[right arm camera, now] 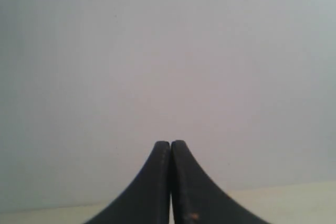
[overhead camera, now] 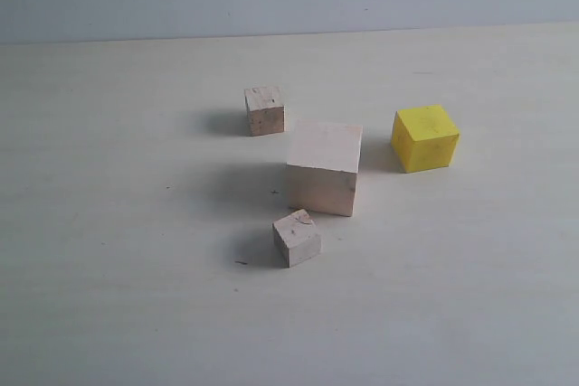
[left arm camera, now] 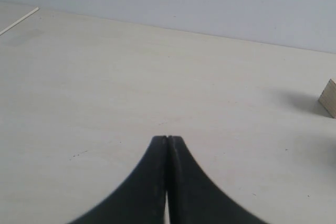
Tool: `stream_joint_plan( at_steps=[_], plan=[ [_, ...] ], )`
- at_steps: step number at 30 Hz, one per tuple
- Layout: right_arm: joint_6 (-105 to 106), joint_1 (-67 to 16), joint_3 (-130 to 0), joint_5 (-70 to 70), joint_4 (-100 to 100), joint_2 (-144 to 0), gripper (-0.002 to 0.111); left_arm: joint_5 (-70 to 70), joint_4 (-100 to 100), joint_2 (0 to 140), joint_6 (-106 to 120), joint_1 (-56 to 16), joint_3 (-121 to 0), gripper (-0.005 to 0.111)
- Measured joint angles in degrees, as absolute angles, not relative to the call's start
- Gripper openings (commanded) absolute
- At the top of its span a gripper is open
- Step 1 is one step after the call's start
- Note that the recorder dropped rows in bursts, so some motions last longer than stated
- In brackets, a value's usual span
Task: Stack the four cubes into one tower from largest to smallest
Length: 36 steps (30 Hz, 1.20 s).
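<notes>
Presently, four cubes are seen standing apart on the pale table (overhead camera: 109, 268), none stacked. The large pale wood cube (overhead camera: 324, 169) is placed near the middle, and the yellow cube (overhead camera: 424, 137) is set to its right, slightly farther back. The far small cube (overhead camera: 264, 110) is found behind it to the left, the near small cube (overhead camera: 297, 237) just in front. The left gripper (left arm camera: 167, 139) is held clenched and empty over the tabletop; the right gripper (right arm camera: 170, 143) is likewise pressed together on nothing, faced toward a plain wall (right arm camera: 168, 51).
</notes>
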State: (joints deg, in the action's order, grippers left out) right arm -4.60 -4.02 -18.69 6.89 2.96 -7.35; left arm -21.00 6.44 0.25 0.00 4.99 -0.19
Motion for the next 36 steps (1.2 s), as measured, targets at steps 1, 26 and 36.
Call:
stream_joint_plan(
  at_steps=[1,26,36],
  plan=[
    [-3.98,-4.02,-20.11,8.57,2.96,-9.05,0.000,-21.00,6.44,0.25,0.00,4.99,-0.19,0.000],
    [12.34,-15.14,-36.70,21.45,32.51,-56.15,0.000,-21.00,6.44,0.25,0.00,4.99,-0.19,0.000],
    [12.82,-15.14,-38.31,21.93,34.79,-69.03,0.000,-21.00,6.44,0.25,0.00,4.99,-0.19,0.000]
  ],
)
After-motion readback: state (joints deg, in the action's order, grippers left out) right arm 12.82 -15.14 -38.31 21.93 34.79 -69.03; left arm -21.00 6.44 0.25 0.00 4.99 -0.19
